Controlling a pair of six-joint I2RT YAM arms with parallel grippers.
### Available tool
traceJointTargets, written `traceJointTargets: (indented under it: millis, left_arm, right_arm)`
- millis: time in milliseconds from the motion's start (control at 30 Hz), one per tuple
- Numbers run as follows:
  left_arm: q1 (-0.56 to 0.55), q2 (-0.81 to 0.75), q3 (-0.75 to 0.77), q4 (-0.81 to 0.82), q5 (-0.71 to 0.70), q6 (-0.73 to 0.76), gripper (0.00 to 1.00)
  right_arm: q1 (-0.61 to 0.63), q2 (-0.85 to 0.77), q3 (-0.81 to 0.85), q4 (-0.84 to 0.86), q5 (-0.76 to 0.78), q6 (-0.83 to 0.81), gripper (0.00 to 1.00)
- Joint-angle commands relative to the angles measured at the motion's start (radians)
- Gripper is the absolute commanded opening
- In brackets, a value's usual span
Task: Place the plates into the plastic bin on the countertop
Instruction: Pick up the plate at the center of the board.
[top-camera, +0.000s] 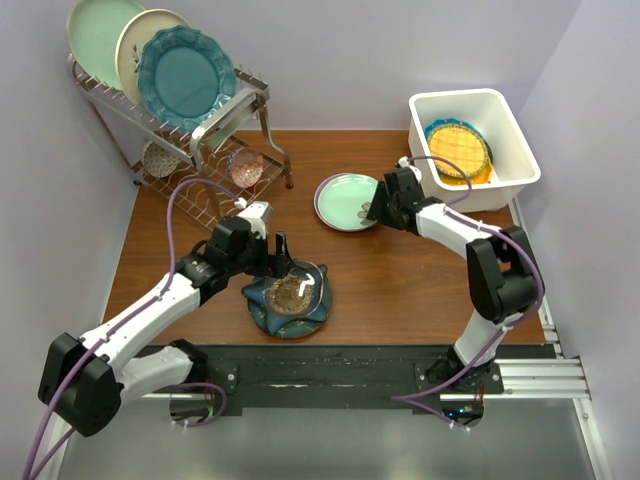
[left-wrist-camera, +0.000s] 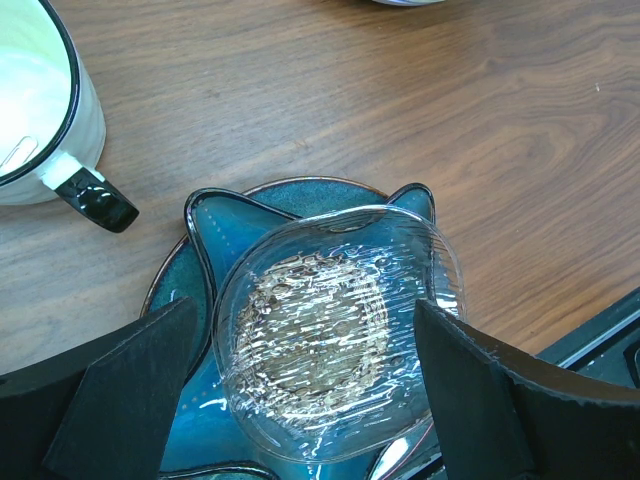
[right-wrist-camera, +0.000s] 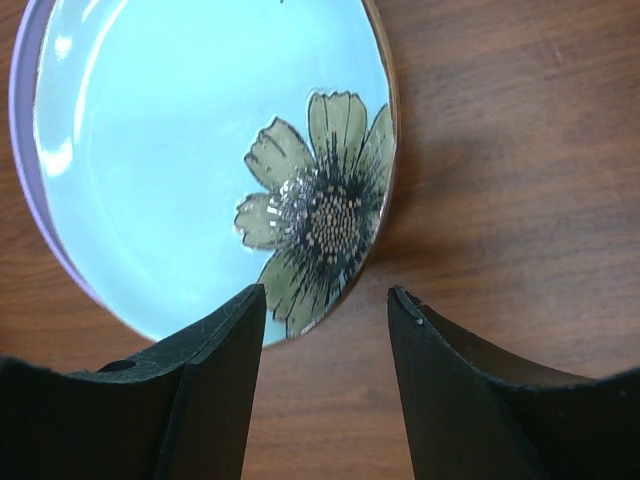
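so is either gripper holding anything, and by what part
Nothing is held. The left gripper hangs open above the clear dish; the right gripper stands open at the rim of the green plate.

- bin (top-camera: 505, 175): far right corner of the bench (top-camera: 400, 280), plates (top-camera: 458, 148) lying inside it
- plate pair, green on purple: flat on the bench, left of the bin, behind centre
- right gripper (top-camera: 383, 208): between plate pair and bin, at the green plate's right rim; rim sits at the gap between its fingers (right-wrist-camera: 220, 380)
- plate stack (top-camera: 288, 298): front centre, dish (left-wrist-camera: 330, 330) on top
- cup (left-wrist-camera: 40, 110): on the bench, just beside the plate stack
- left gripper (top-camera: 283, 262): above the plate stack, one finger each side of the dish
- rack (top-camera: 215, 120): far left corner, upright plates (top-camera: 185, 75) in it
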Motion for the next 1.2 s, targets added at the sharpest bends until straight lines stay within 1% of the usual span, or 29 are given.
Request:
traceJointTargets:
  millis: [0,167,300,400,433,533,567,600,867,1167]
  left_arm:
    - [-0.003,-0.028,0.001,0.047,0.010,0.010,0.93]
    - [-0.003,-0.029,0.000,0.045,0.006,0.010,0.93]
    - [-0.003,-0.026,0.000,0.045,0.004,0.010,0.93]
    - [-0.003,-0.028,0.000,0.042,-0.013,0.009,0.93]
    - [-0.003,-0.028,0.000,0.039,-0.011,0.009,0.93]
    - [-0.003,-0.028,0.000,0.039,-0.017,0.009,0.93]
    - [-0.003,-0.028,0.001,0.040,-0.020,0.009,0.93]
    - [-0.003,-0.026,0.001,0.039,-0.020,0.009,0.93]
    - [-0.003,-0.020,0.004,0.036,-0.027,0.007,0.93]
    - [-0.003,-0.007,0.006,0.042,-0.034,-0.002,0.93]
  right_arm:
    - [0.011,0.047,0.071,-0.008,0.069,0.014,0.55]
    - [0.011,0.076,0.066,0.023,0.066,0.039,0.54]
    - [0.011,0.087,0.048,0.043,0.081,0.069,0.45]
    - [0.012,0.071,0.008,0.092,0.078,0.091,0.36]
    - [0.011,0.068,-0.001,0.115,0.077,0.094,0.29]
    - [0.011,0.057,-0.012,0.130,0.058,0.096,0.21]
    - [0.011,0.056,-0.013,0.133,0.049,0.086,0.13]
    - [0.012,0.051,-0.016,0.137,0.040,0.082,0.00]
    - [0.012,0.014,-0.046,0.127,0.001,0.060,0.00]
    - [0.011,-0.074,-0.082,0.094,-0.028,0.039,0.00]
